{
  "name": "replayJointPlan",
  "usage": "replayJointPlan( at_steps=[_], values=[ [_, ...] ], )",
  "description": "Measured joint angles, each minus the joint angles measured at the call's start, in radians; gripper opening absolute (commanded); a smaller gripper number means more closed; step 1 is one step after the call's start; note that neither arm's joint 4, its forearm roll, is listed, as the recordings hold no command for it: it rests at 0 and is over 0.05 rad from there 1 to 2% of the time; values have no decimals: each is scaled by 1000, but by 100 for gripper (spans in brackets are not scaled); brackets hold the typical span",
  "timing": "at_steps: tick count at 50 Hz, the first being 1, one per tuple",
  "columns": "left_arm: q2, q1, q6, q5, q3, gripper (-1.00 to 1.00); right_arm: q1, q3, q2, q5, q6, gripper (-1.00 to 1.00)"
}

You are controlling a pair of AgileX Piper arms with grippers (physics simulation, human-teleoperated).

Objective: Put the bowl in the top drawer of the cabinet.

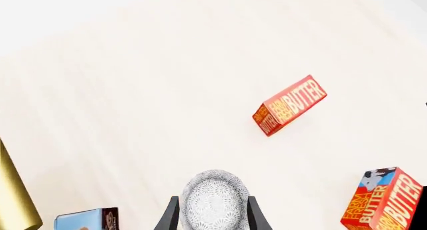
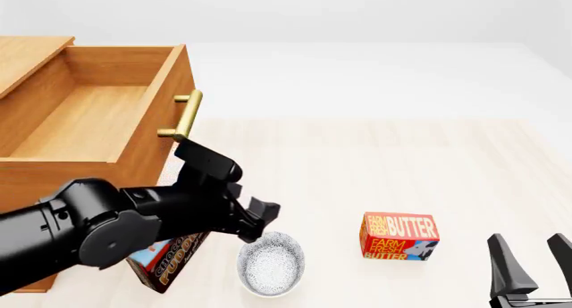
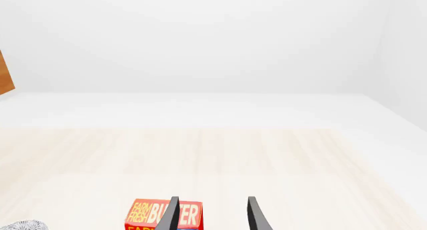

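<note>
The bowl (image 1: pixel 213 190), white with a fine grey pattern, sits below the open fingers of my left gripper (image 1: pixel 213 200), which do not hold it. From the front the bowl (image 2: pixel 270 264) looks tilted, just under my left gripper (image 2: pixel 264 236). I cannot tell whether it touches the table. The cabinet (image 2: pixel 27 53) stands at the far left. Its top drawer (image 2: pixel 116 63) is pulled out, with bare wood inside and its brass handle (image 2: pixel 185 114) facing right. My right gripper (image 2: pixel 527 244) is open and holds nothing at the near right.
A red butter box (image 2: pixel 398 236) lies right of the bowl, and it shows ahead of my right gripper (image 3: pixel 213 200). The left wrist view shows two butter boxes (image 1: pixel 290 105) (image 1: pixel 383 200). A pudding box (image 2: pixel 165 258) lies under my left arm, beside the cabinet.
</note>
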Motion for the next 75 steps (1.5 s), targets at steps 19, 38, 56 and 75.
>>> replayJointPlan(
  at_steps=[19,38,56,75],
  values=[
    [87,7,-1,-46,0,100,0,0,0,0,0,100],
    [138,27,0,-80,12,100,0,0,0,0,0,100],
    [190,35,-10,-119,30,100,0,0,0,0,0,100],
    [236,41,-30,-155,53,100,0,0,0,0,0,100]
  ],
)
